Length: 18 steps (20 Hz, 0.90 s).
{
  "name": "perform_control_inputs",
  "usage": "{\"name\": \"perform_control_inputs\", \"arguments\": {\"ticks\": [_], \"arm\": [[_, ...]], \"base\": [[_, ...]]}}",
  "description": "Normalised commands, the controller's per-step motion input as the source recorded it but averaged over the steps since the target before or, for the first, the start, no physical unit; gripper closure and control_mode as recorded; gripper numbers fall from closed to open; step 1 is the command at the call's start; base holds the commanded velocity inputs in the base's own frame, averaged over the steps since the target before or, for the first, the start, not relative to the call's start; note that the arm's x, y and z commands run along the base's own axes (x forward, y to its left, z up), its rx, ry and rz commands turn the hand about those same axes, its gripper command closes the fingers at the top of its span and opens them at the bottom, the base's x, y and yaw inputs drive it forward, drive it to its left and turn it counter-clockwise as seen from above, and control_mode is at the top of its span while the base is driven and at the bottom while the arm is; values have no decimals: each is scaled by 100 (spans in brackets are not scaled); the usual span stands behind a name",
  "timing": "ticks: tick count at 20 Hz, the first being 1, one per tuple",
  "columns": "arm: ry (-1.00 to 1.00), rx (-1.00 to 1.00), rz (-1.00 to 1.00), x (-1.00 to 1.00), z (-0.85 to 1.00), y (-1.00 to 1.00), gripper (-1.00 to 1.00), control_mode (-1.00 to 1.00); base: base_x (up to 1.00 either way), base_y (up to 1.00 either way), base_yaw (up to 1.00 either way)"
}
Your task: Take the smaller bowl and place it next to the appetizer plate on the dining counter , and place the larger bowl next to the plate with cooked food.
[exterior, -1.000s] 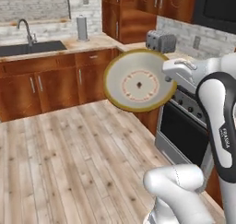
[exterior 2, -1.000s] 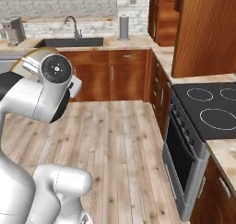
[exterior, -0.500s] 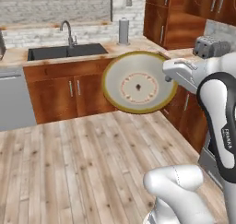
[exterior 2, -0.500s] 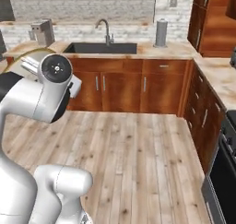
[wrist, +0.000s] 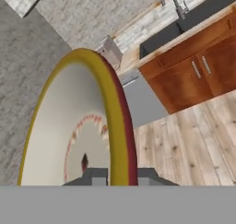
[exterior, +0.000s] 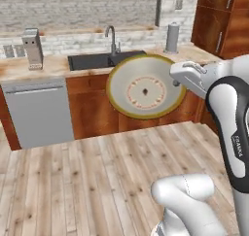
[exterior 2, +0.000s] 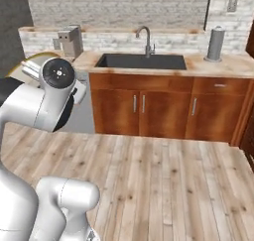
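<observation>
Gripper (wrist: 119, 178) pinching the olive-gold rim of the larger bowl (exterior: 146, 87), held on edge in mid-air at centre frame of the left base view (sink (exterior: 104, 60) and wooden cabinets (exterior 2: 163, 106) behind).

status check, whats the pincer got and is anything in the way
Pincer shut on the larger bowl's rim, bowl carried on edge. Sink counter ahead. Open wood floor between, nothing blocking.
</observation>
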Motion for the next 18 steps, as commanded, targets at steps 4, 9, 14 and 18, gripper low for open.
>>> {"name": "perform_control_inputs", "arguments": {"ticks": [4, 9, 14, 18], "arm": [[0, 0, 0, 0, 0, 0, 100, 100], [0, 0, 0, 0, 0, 0, 100, 100], [0, 0, 0, 0, 0, 0, 100, 100], [0, 0, 0, 0, 0, 0, 100, 100]], "base": [[46, 100, 6], [38, 100, 0], [71, 100, 0], [87, 100, 0]]}}
